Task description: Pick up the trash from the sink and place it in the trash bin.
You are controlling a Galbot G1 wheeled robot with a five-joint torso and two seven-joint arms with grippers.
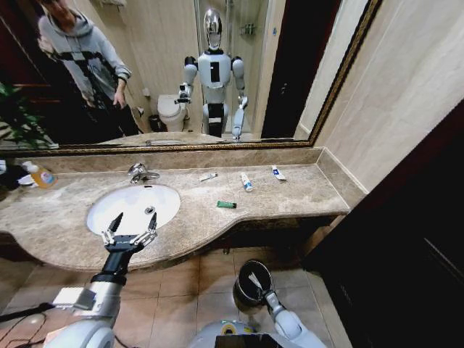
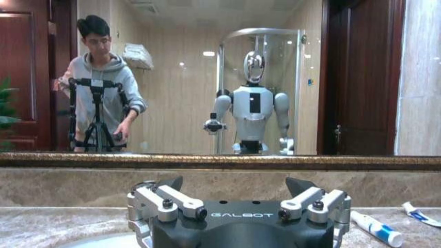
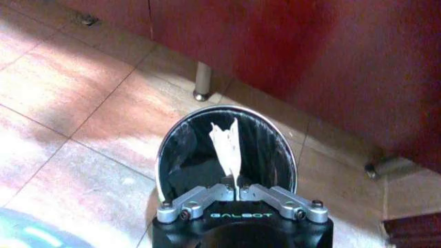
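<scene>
My right gripper (image 1: 261, 291) (image 3: 238, 189) is shut on a whitish sachet (image 3: 226, 145) and holds it upright over the mouth of the black trash bin (image 1: 241, 294) (image 3: 177, 155) on the floor. My left gripper (image 1: 130, 230) (image 2: 234, 187) hovers open and holding nothing over the front rim of the white sink (image 1: 134, 204). More trash lies on the counter to the right of the sink: a green packet (image 1: 226, 204), a flat white bar (image 1: 208, 176) and two white tubes with blue marks (image 1: 246, 181) (image 1: 278, 172) (image 2: 377, 230) (image 2: 419, 214).
A chrome faucet (image 1: 141, 172) stands behind the basin. A clear bottle with an orange label (image 1: 42, 175) sits at the far left of the marble counter (image 1: 304, 192). A mirror (image 1: 181, 72) spans the back wall. A dark red cabinet (image 3: 310, 62) stands just behind the bin.
</scene>
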